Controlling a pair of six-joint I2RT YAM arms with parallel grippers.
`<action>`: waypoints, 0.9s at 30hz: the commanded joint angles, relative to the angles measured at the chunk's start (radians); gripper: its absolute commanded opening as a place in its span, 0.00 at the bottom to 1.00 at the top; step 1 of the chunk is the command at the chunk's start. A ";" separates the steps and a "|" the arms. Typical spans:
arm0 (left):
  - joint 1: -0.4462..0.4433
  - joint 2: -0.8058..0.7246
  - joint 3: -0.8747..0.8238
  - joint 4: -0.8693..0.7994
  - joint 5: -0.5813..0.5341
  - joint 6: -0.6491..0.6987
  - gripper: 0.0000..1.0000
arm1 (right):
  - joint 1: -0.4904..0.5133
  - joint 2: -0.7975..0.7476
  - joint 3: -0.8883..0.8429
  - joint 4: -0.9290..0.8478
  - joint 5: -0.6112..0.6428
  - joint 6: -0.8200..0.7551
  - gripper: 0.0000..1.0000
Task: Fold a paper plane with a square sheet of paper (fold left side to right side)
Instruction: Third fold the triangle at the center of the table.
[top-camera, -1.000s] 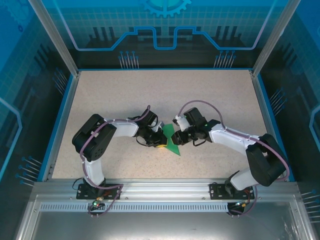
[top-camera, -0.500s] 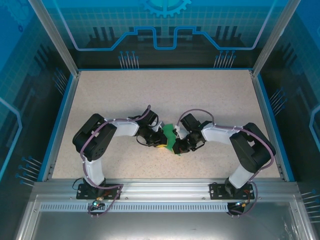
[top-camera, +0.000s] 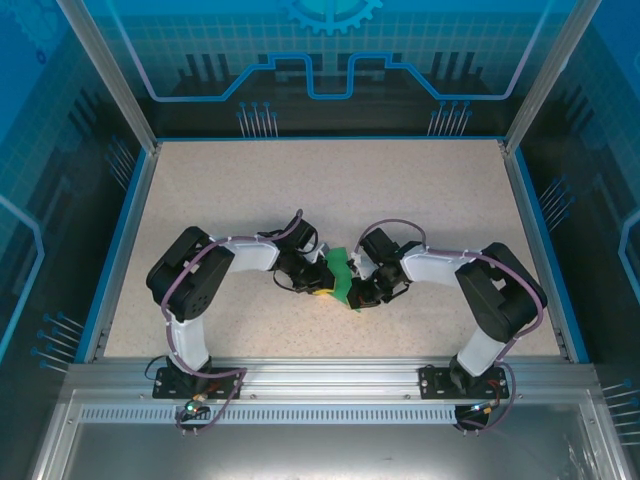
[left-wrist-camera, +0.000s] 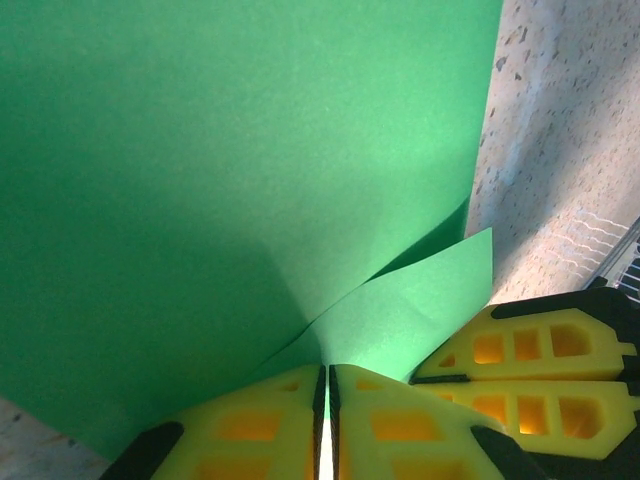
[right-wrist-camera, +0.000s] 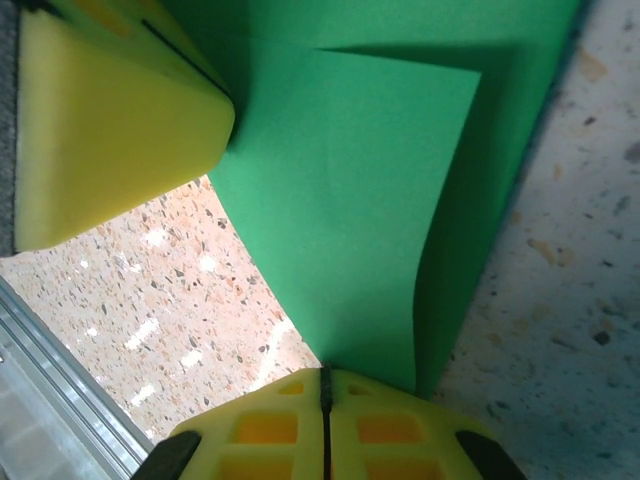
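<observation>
Here the left tool (left-wrist-camera: 327, 388) and right tool (right-wrist-camera: 323, 388) both clamp the green paper (left-wrist-camera: 230, 180) toward the counter's (top-camera: 300, 190) near edge, flap lifted, crease not yet pressed.

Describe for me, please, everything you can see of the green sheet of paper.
The sheet of paper is thin, plain, matte bright green, folded into overlapping layers with a loose flap. It is over the middle of the speckled table, between the arms, bowed rather than flat. The left gripper and the right gripper each have their jaws shut on an edge of it, from opposite sides.
</observation>
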 joint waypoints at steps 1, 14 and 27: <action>0.004 0.057 -0.005 -0.082 -0.121 0.027 0.14 | -0.003 -0.004 -0.045 -0.066 0.029 0.028 0.07; 0.005 0.069 0.014 -0.091 -0.124 0.032 0.14 | -0.019 -0.180 -0.128 -0.138 0.030 0.054 0.04; 0.004 0.051 0.039 -0.097 -0.110 0.027 0.14 | -0.007 -0.073 0.015 -0.025 0.043 0.079 0.00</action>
